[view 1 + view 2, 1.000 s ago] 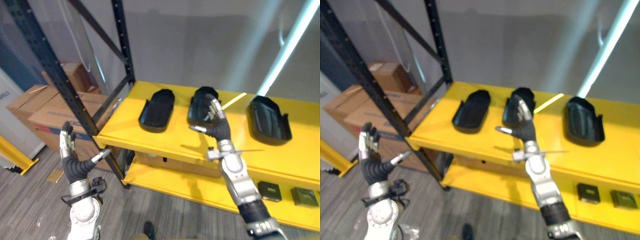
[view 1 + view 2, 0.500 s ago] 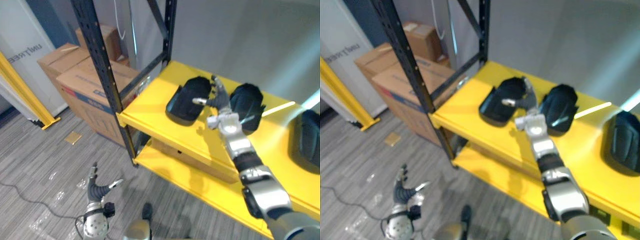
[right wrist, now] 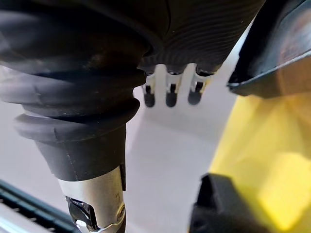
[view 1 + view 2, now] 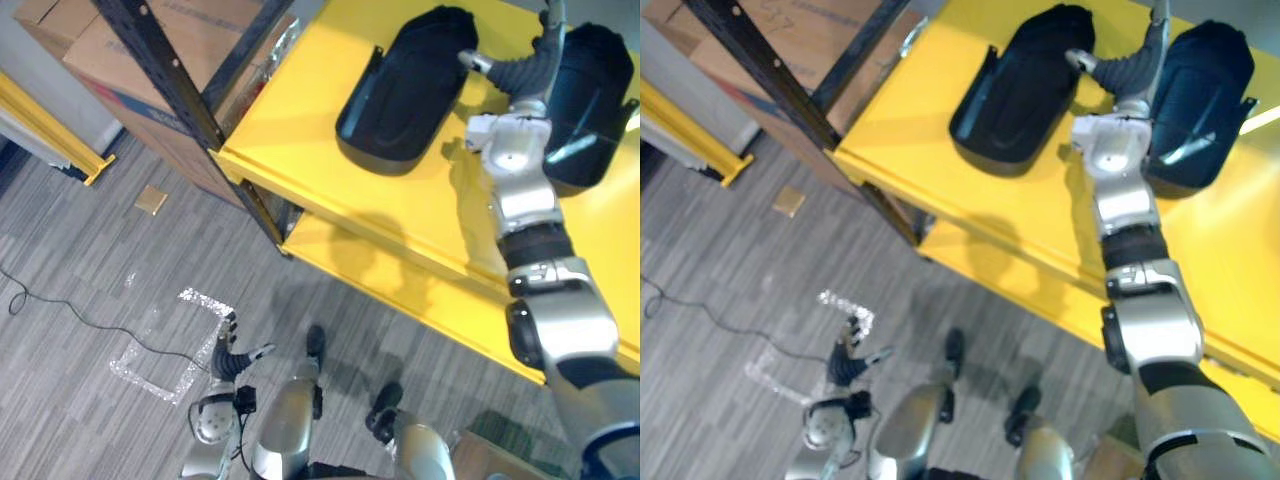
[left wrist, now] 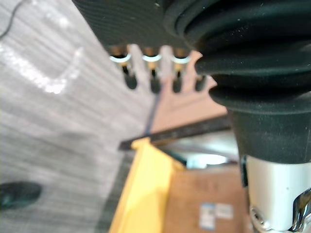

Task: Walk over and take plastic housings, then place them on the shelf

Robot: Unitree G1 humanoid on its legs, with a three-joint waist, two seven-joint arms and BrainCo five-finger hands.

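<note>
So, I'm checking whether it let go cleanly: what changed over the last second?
The left hand dropped from beside the black shelf post to hang low over the grey floor, open. The right hand stays open between two black plastic housings, holding nothing. Both lie unmoved on the yellow shelf.

1. Brown cardboard boxes sit in the upper left of the frame.
2. A yellow floor rail runs along the left edge.
3. A small tan square lies on the grey striped floor.
4. A shiny tape outline marks the floor at lower left.
</note>
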